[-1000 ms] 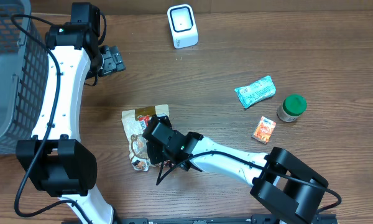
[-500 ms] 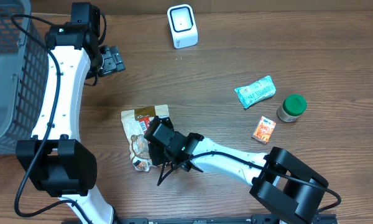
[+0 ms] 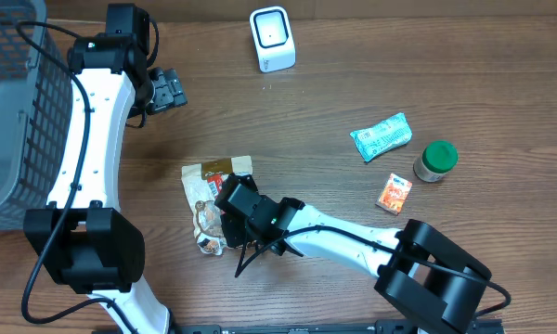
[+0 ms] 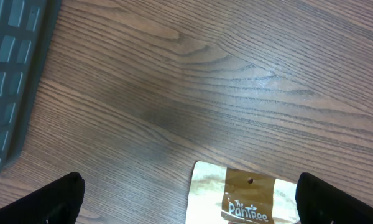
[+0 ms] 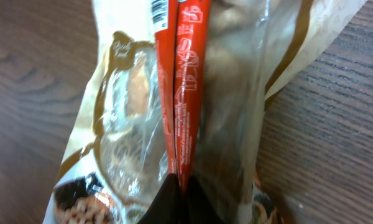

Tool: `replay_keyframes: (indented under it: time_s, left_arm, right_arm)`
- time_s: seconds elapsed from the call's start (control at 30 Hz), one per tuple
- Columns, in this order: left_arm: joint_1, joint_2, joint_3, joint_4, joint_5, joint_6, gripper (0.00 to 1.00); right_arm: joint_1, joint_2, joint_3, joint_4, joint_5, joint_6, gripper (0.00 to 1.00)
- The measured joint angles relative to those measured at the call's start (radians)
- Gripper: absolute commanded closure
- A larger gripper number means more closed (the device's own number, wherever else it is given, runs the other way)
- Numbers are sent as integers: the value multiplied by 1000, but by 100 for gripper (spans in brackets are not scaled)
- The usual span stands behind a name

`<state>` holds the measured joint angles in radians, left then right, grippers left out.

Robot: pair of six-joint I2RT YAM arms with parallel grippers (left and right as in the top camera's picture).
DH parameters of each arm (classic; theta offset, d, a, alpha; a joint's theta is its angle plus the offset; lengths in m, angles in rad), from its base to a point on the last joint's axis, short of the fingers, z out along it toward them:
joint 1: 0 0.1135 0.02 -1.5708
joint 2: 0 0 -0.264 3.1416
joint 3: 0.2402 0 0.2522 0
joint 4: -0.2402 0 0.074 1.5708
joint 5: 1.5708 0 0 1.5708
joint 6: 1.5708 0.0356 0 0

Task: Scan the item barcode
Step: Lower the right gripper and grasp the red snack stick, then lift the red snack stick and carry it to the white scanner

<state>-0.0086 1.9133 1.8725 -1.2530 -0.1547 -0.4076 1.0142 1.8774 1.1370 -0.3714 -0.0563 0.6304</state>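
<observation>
Right gripper (image 3: 234, 210) clamped tight on the thin red stick atop the snack pouch (image 3: 207, 188), left gripper (image 3: 167, 90) spread wide and empty beside grey basket (image 3: 23, 121), white scanner (image 3: 272, 39) beyond, teal packet (image 3: 382, 136), jar (image 3: 435, 160), orange packet (image 3: 395, 193) well apart.

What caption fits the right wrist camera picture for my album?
The right gripper pinches a thin red stick atop the clear snack bag on the wooden table.

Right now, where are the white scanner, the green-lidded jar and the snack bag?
white scanner (image 3: 272, 37), overhead view, on its front face.
green-lidded jar (image 3: 438, 154), overhead view, on its lid.
snack bag (image 3: 204, 181), overhead view, on its upper printed part.
</observation>
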Motion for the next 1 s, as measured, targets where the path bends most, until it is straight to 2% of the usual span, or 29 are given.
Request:
replay_keyframes:
  time_s: [0.27,0.47,0.8,1.0]
  left_arm:
    - [0,0,0,0,0,0,0]
    - [0,0,0,0,0,0,0]
    - [0,0,0,0,0,0,0]
    - [0,0,0,0,0,0,0]
  right_arm:
    - [-6,-167,6,-49,-2,-82,96]
    - [-60,-291,23,-173,9,-159,96]
    - [-203,-304,37,-312,10,-277,96]
    - [-303,-303,190,-458,11,-372,97]
